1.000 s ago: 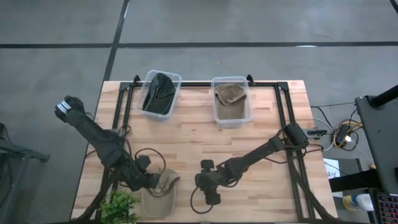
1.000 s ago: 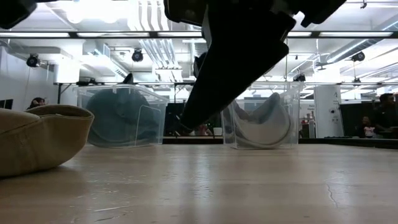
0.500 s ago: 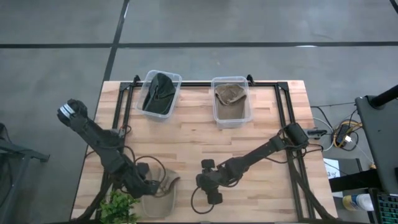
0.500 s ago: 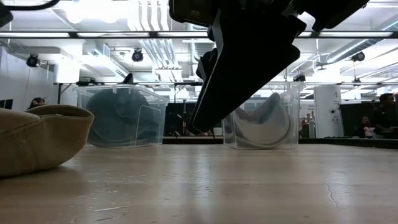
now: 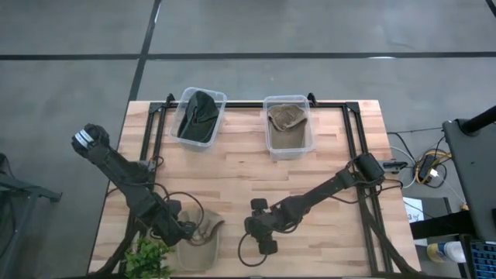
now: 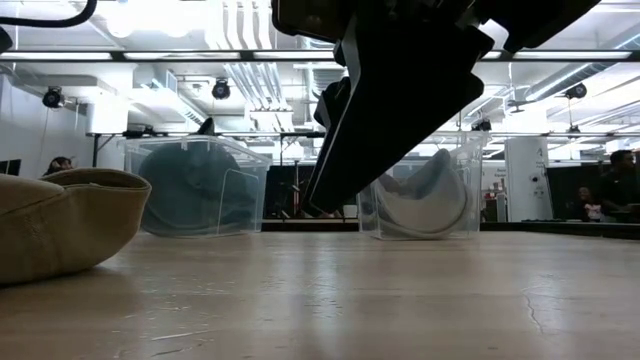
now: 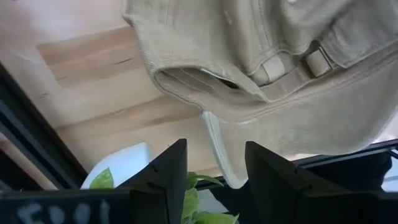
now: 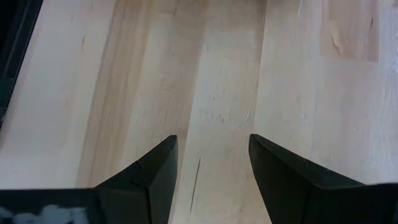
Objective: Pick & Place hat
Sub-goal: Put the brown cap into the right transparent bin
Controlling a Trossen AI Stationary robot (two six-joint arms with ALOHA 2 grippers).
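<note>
A tan hat point(image 5: 200, 246) lies on the wooden table near its near left corner. It also shows at the left in the low view point(image 6: 55, 225). In the left wrist view the hat's back strap point(image 7: 292, 62) and rear opening point(image 7: 205, 78) face the camera. My left gripper point(image 5: 186, 230) hangs open just over the hat's rear edge point(image 7: 214, 134), one finger on either side of it; I see no touch. My right gripper point(image 5: 264, 242) stands open over bare wood point(image 8: 212, 140) near the table's near edge, to the hat's right.
At the table's far edge stand two clear bins: the left one point(image 5: 201, 116) holds a dark hat, the right one point(image 5: 287, 125) a tan one. A green plant point(image 5: 147, 256) in a white pot point(image 7: 124, 163) sits at the near left corner beside the hat. Black frame rails point(image 5: 151, 143) run along both sides.
My left gripper has sunk toward the tan hat, gone a little toward the table's near edge, and rolled at the wrist. Its fingers stay open. The hat has not moved.
</note>
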